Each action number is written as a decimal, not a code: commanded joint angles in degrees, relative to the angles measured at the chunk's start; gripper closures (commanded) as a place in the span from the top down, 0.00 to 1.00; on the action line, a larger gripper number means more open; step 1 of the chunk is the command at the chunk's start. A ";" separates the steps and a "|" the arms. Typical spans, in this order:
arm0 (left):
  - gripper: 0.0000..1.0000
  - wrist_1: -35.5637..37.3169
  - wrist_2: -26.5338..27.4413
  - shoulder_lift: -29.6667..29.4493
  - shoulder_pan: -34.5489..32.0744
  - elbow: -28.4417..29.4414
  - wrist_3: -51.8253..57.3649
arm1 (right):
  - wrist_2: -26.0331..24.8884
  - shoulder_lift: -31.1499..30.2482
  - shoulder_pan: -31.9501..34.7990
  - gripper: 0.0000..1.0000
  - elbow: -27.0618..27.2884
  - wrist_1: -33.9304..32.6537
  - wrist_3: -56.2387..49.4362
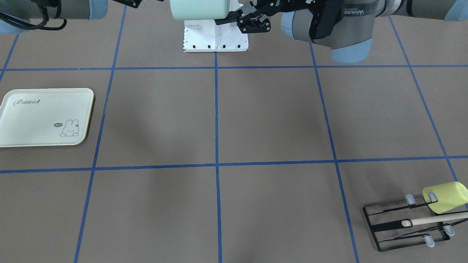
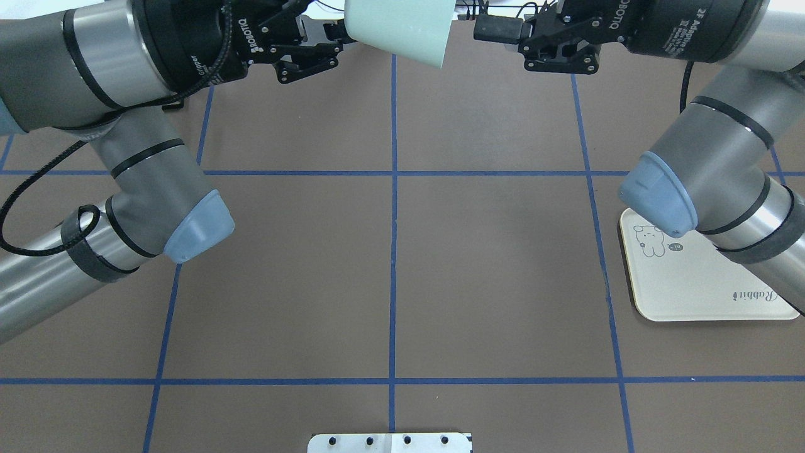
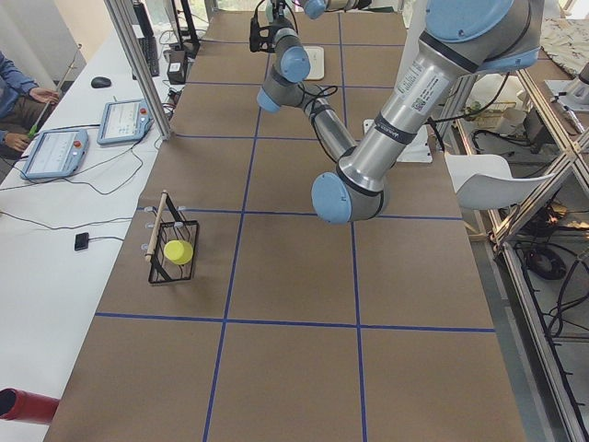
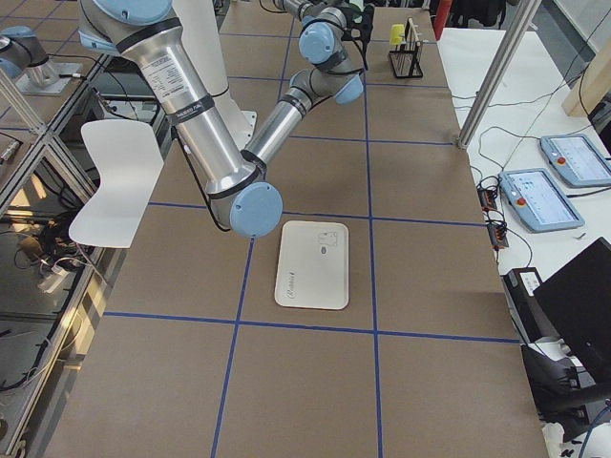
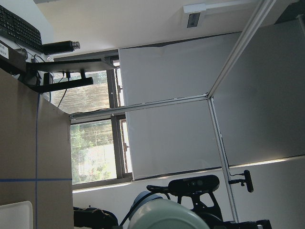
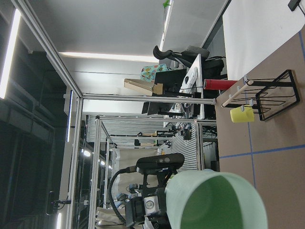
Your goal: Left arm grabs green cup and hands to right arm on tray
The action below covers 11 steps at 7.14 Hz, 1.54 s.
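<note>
Overhead exterior view shows you the green cup lying sideways in the air above the table, its base end pinched by the left gripper, while the right gripper, jaws spread, hangs just beside its rim, well apart from the tray.

Above the brown table with its blue tape grid the green cup is pale mint; on the table, the tray is cream with dark "Rabbit" script and a rabbit outline, the wire rack black, its cup yellow-green.
</note>
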 commanded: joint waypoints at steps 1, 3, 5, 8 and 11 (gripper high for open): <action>0.00 -0.01 0.00 -1.28 1.26 -0.25 -0.03 | -0.60 0.11 -0.73 0.96 0.45 0.65 -0.51; 0.00 -0.01 0.00 -1.37 1.70 -0.25 -0.03 | -2.35 0.29 -1.78 0.96 0.72 1.44 -0.60; 0.00 -0.01 0.00 -1.46 1.88 -0.34 -0.03 | -3.23 0.29 -2.14 0.87 0.80 1.88 -0.60; 0.00 -0.01 0.00 -1.37 1.96 -0.69 -0.12 | -4.03 0.12 -2.23 0.63 0.72 1.45 -0.86; 0.00 -0.01 0.00 -1.37 1.96 -1.13 -0.12 | -4.03 -0.24 -2.32 0.62 0.63 1.09 -2.97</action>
